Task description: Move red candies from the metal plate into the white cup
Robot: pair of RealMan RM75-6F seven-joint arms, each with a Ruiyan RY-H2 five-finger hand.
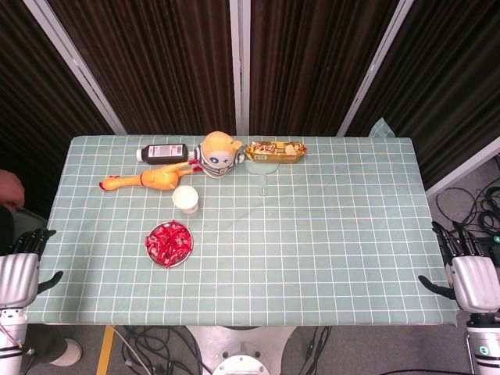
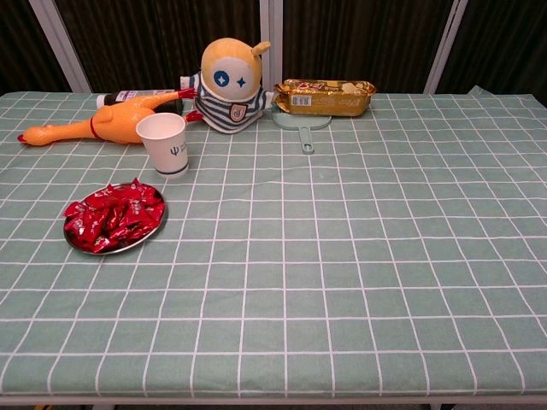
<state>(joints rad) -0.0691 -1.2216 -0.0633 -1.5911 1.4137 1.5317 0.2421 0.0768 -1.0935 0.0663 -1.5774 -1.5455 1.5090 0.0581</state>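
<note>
Metal plate [image 2: 156,225] of red candies [image 2: 114,216] open to approach from front and right, white cup [image 2: 163,143] just behind, rubber chicken [image 2: 102,124] and plush toy [image 2: 228,84] crowding cup's rear.

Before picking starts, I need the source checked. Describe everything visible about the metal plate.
The metal plate is small, round and shallow, with a shiny silvery rim. It lies flat on the green checked tablecloth, on the robot's left side of the table, just nearer the robot than the upright white cup and apart from it. Red candies in glossy wrappers are heaped across it, hiding its centre. Neither hand touches it.
</note>
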